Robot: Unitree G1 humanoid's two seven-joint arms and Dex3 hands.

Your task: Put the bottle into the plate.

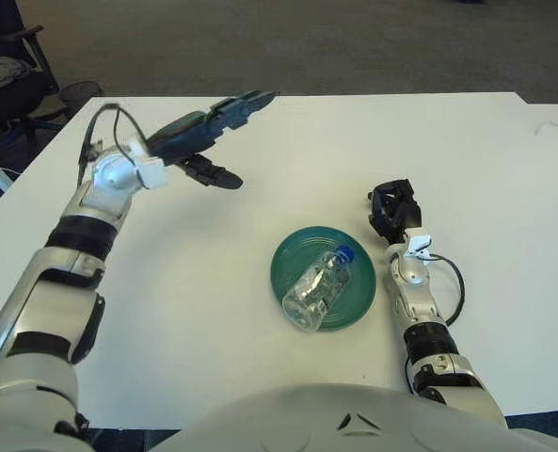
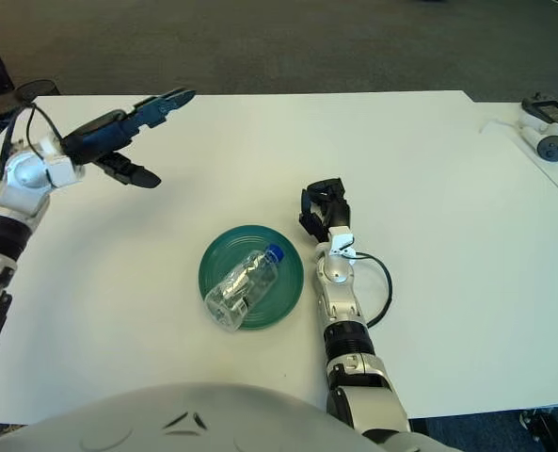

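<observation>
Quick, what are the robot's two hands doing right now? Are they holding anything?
Left hand: open, fingers stretched out, holding nothing, up over the table.
Right hand: curled shut, holding nothing, beside the plate.
</observation>
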